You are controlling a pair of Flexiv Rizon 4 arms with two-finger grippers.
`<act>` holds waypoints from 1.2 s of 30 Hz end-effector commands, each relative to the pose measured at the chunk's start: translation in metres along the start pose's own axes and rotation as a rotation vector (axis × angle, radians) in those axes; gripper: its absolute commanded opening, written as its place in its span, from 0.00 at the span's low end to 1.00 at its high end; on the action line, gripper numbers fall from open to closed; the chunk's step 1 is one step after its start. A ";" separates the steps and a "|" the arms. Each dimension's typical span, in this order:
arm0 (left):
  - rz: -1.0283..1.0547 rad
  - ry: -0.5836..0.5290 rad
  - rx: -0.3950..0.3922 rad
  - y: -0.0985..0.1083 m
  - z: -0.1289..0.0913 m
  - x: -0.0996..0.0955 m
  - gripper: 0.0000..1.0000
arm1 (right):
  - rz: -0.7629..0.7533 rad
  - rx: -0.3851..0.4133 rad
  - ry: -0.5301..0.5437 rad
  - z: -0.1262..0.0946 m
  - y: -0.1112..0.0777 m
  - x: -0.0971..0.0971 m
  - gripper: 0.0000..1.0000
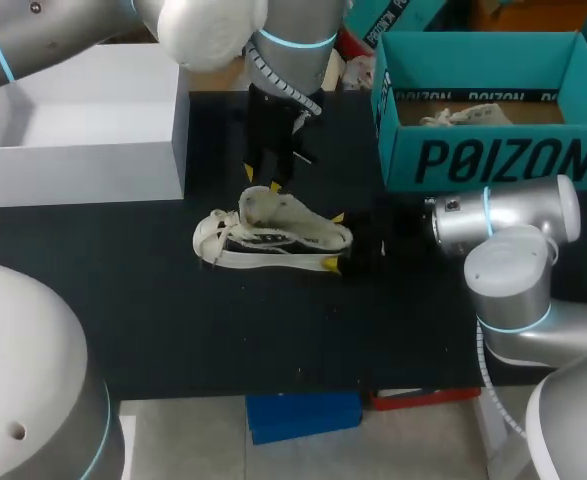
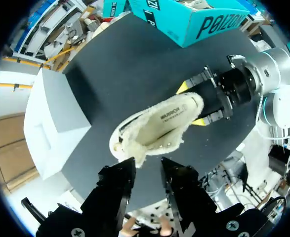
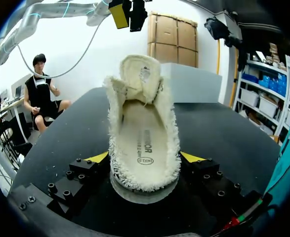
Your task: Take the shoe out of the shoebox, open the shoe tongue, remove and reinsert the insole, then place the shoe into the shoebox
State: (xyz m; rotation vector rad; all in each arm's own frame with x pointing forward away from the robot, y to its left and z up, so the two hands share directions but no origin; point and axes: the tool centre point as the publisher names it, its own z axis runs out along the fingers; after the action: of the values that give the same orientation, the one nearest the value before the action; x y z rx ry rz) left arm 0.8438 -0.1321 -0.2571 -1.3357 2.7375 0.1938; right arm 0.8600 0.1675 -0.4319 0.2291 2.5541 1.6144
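A cream shoe with a fuzzy lining lies on the black table, its toe pointing left. My right gripper comes in from the right and is shut on the shoe's heel. In the right wrist view the yellow-tipped fingers press both sides of the shoe, whose insole and raised tongue show. My left gripper hangs just above the tongue end, open, with nothing between its fingers. The shoe lies below them. The teal shoebox stands at the back right.
A second cream shoe lies inside the shoebox. A large white box stands at the back left, close to the left arm. The table's front half is bare black surface.
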 end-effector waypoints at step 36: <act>0.974 0.266 0.391 -0.010 0.002 0.003 0.00 | 0.001 0.000 -0.003 0.002 -0.002 0.000 0.00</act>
State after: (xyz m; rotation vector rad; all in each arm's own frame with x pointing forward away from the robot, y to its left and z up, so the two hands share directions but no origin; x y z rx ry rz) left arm 0.8651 -0.1440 -0.2578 0.1155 3.2718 -0.4497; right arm 0.8600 0.1675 -0.4319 0.2291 2.5541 1.6143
